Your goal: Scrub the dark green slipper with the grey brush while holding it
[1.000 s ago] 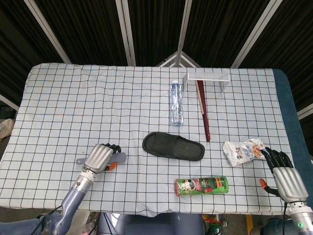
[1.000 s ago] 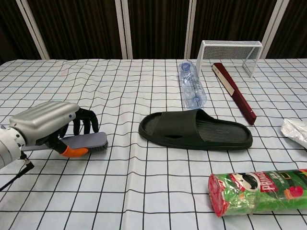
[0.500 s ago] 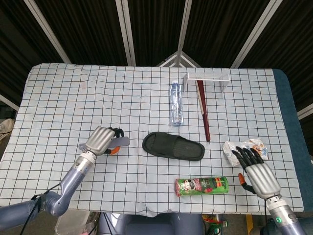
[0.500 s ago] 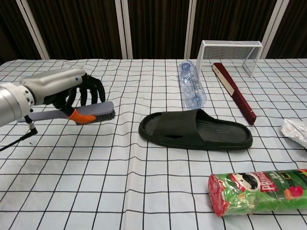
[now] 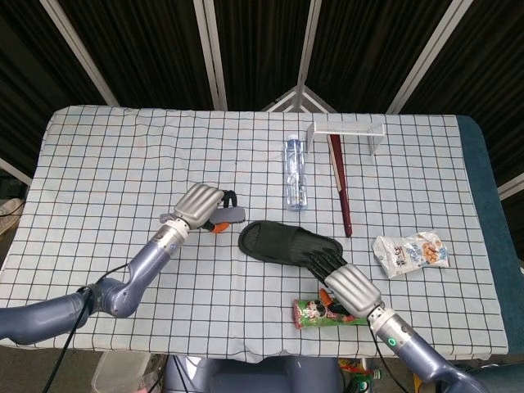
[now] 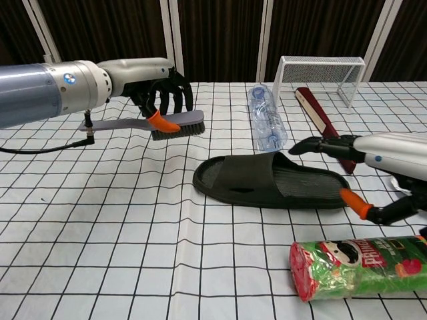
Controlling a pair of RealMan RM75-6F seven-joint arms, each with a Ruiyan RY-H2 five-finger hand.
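The dark green slipper (image 5: pixel 288 243) (image 6: pixel 267 180) lies flat in the middle of the table. My left hand (image 5: pixel 201 205) (image 6: pixel 157 83) grips the grey brush (image 5: pixel 230 214) (image 6: pixel 167 125) by its bristled head. The brush is raised above the cloth just left of the slipper's toe end, bristles down. My right hand (image 5: pixel 350 284) (image 6: pixel 385 159) is open at the slipper's right end. Its fingers (image 6: pixel 320 145) reach over the near side of that end and its orange-tipped thumb is on the same side. Whether it touches the slipper I cannot tell.
A green chips can (image 5: pixel 315 313) (image 6: pixel 363 263) lies near the front edge, partly under my right arm. A snack bag (image 5: pixel 409 252) is at the right. A clear bottle (image 5: pixel 295 173) (image 6: pixel 267 120), a dark red stick (image 5: pixel 340 184) (image 6: pixel 327 130) and a white wire rack (image 5: pixel 348 131) (image 6: pixel 320 73) lie behind the slipper.
My left hand lifted the brush and carried it right toward the slipper. My right hand moved in from the table's right edge to the slipper's right end.
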